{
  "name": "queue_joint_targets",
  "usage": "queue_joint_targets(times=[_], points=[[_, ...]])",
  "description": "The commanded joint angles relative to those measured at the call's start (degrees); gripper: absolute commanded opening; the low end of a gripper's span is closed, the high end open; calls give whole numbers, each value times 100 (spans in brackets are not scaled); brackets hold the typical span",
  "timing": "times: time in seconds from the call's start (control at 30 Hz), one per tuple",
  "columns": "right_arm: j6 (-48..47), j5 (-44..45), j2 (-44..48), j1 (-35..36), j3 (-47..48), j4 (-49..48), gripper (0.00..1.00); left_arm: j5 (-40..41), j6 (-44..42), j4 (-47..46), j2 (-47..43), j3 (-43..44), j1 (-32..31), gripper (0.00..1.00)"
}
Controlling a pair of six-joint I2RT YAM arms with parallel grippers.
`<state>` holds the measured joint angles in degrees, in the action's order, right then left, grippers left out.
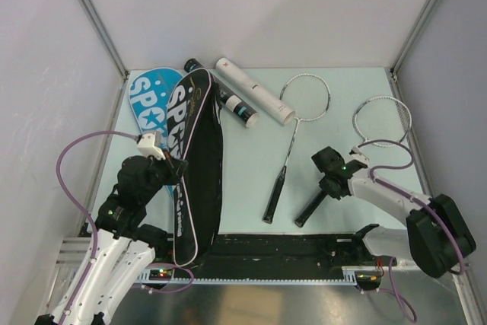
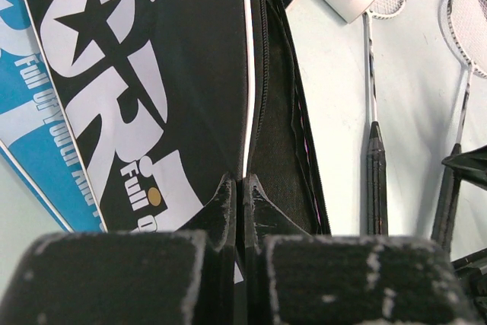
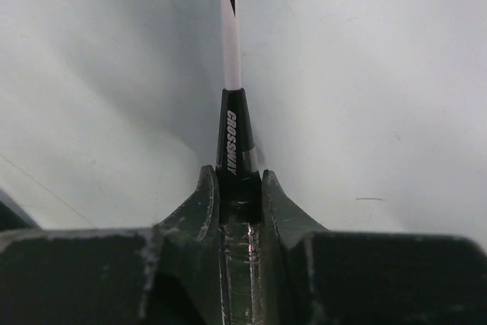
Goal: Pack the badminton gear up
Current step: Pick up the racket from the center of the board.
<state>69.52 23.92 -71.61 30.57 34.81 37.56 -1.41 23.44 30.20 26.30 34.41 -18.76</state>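
A black SPORT bag (image 1: 196, 157) lies lengthwise over a blue bag (image 1: 146, 97) on the left. My left gripper (image 1: 176, 168) is shut on the black bag's open edge (image 2: 248, 112), and the dark inside (image 2: 278, 135) shows beside it. One racket (image 1: 288, 150) lies mid-table, its handle (image 2: 377, 180) pointing toward me. Further right, my right gripper (image 1: 329, 182) is shut on the second racket's black handle (image 3: 237, 138), with the white shaft (image 3: 230, 36) running away from the fingers and the head (image 1: 382, 119) at the far right. A white tube (image 1: 255, 90) and a black tube (image 1: 230, 101) lie at the back.
Grey walls with metal rails close in the table on three sides. A black strip (image 1: 281, 247) runs along the near edge between the arm bases. A purple cable (image 1: 72, 180) loops off the left arm, and another (image 1: 396, 184) trails off the right arm.
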Motion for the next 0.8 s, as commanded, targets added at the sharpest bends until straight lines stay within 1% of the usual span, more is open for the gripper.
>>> queue_joint_targets(times=[0.0, 0.1, 0.13, 0.2, 0.3, 0.43, 0.57, 0.77], points=[[-130, 1099, 798, 1, -9, -71, 0, 104, -127, -316, -52, 49, 22, 0], [-527, 1664, 1257, 104, -9, -127, 0, 120, -117, -315, -58, 52, 18, 0], [-808, 1754, 1419, 136, -13, -250, 0, 122, -110, -314, -61, 50, 15, 0], [-1412, 1804, 1736, 253, -45, -619, 0, 123, -98, -315, -48, 57, 18, 0], [-2266, 1834, 2135, 493, -75, -1070, 0, 340, 42, -314, -32, 68, 19, 0], [-3013, 1826, 2533, 932, -79, -1454, 0, 409, 308, -340, 91, 78, 21, 0], [-3287, 1889, 2729, 1680, -36, -1557, 0, 394, 500, -361, 338, 151, 20, 0], [-3176, 1728, 2644, 2939, 272, -1073, 0, 469, 686, -550, 604, 326, 20, 0]])
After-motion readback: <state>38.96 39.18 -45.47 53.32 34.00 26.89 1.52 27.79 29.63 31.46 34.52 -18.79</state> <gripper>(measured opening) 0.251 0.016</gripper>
